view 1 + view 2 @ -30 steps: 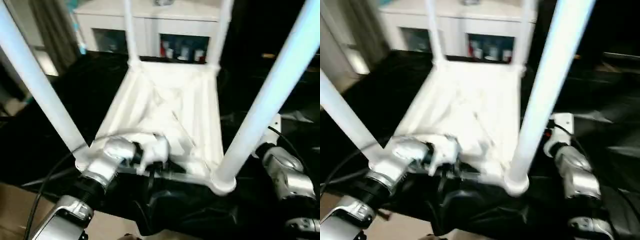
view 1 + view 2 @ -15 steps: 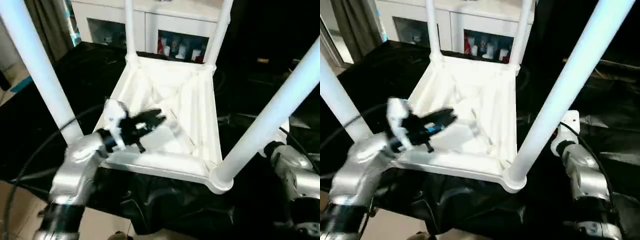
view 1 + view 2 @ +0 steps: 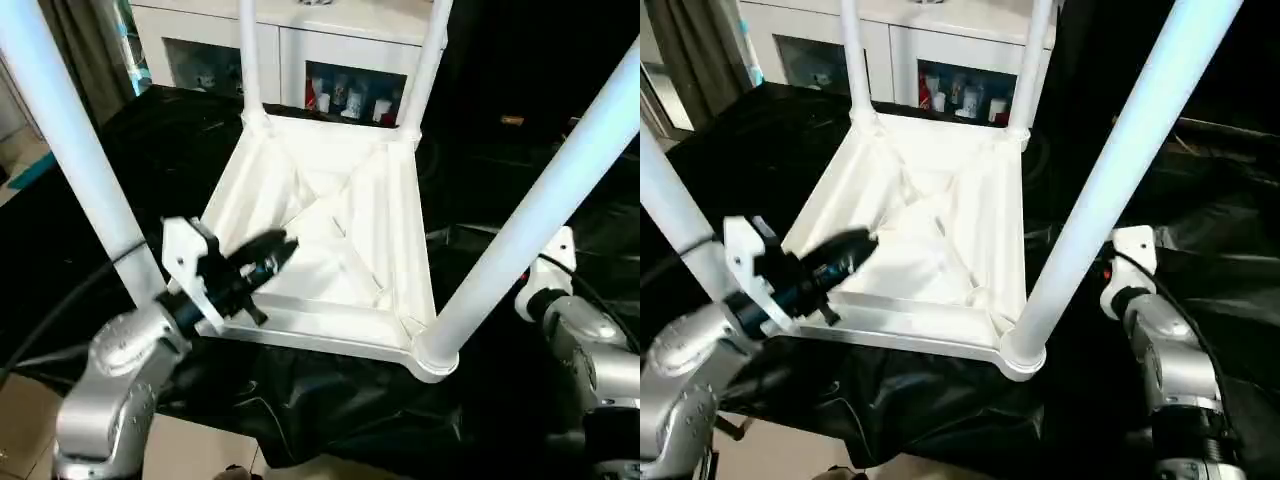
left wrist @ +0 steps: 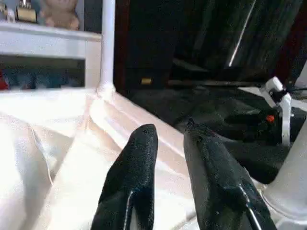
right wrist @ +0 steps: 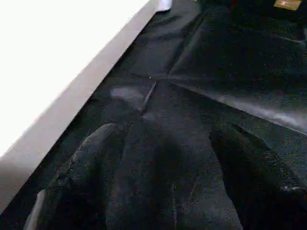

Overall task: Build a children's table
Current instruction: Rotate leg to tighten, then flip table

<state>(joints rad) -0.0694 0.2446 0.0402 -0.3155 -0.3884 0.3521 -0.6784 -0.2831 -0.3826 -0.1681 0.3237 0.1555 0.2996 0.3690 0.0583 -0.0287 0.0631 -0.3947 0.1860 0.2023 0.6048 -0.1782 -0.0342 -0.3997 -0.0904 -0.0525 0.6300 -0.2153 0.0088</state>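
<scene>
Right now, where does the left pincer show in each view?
Left eye view: left pincer, lower left, tips over the children's table underside.
Right eye view: left pincer, left of centre, over the same underside.
Left wrist view: left pincer in the foreground, slightly parted.
Shared landmark: near right leg socket.

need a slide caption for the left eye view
Upturned children's table on black cloth, four legs up; left pincer, holding nothing, hovers over its ribbed underside.

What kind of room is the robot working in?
Probably a room in a home or a mock-up of one: a white glass-door cabinet with small things inside, a curtain, and an upside-down children's table on a black-covered surface.
</scene>
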